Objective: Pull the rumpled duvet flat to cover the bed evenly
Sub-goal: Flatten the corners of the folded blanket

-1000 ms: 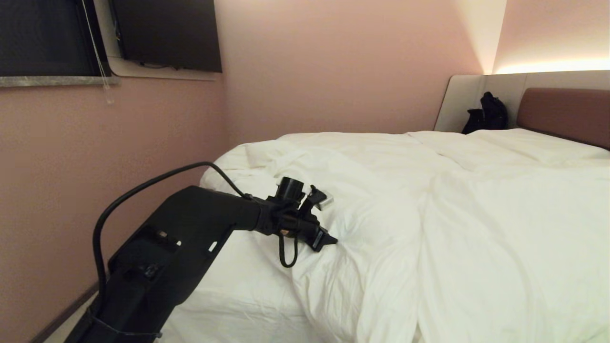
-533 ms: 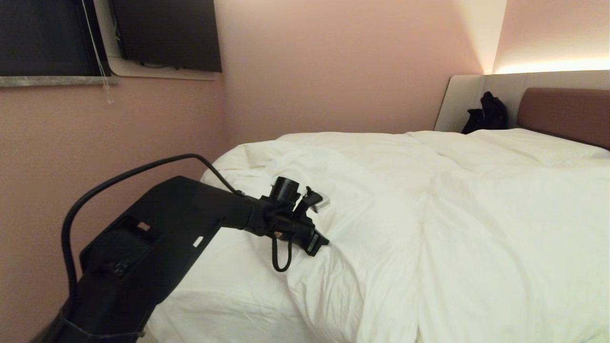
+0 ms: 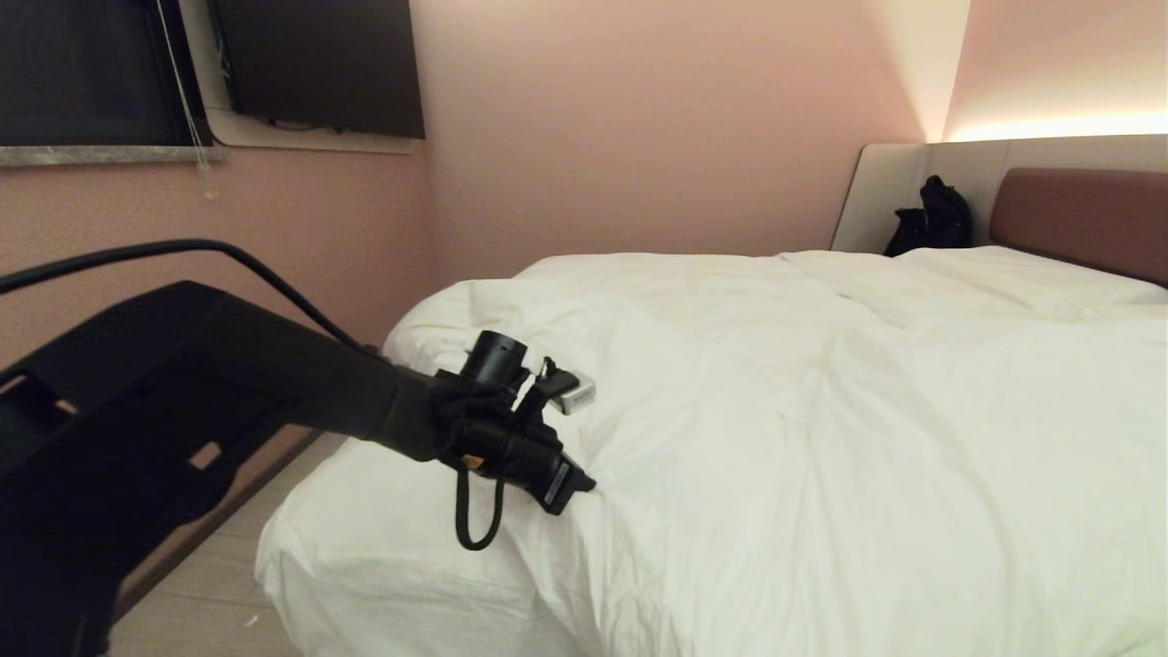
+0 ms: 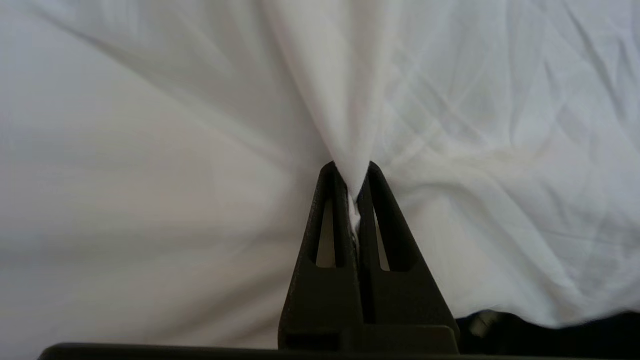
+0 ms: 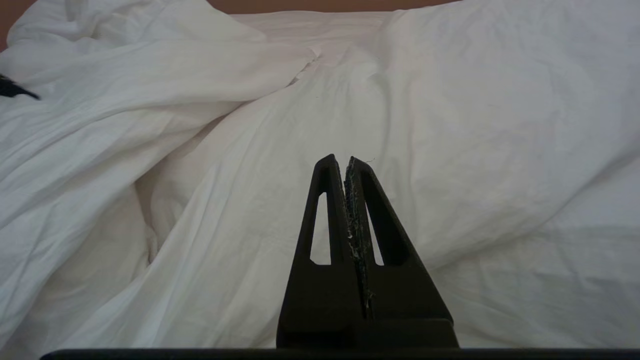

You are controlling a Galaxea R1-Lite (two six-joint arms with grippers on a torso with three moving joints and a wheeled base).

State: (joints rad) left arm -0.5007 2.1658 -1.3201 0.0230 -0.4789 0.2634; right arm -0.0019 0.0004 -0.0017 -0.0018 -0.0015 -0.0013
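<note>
Pink walls, dark window, grey-beige headboard behind the bed point(image 3: 1077, 205). White, puffy duvet point(image 3: 821, 411) spread across the mattress, creased and bunched toward the near left corner, fabric drawn into a taut ridge where left gripper point(image 4: 352, 172) pinches a fold tight. Right gripper point(image 5: 345, 162) closed and empty, just above rumpled duvet.

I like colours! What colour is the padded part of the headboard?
Reddish-brown; the padded section shows best in the head view, beside pale grey panels.
</note>
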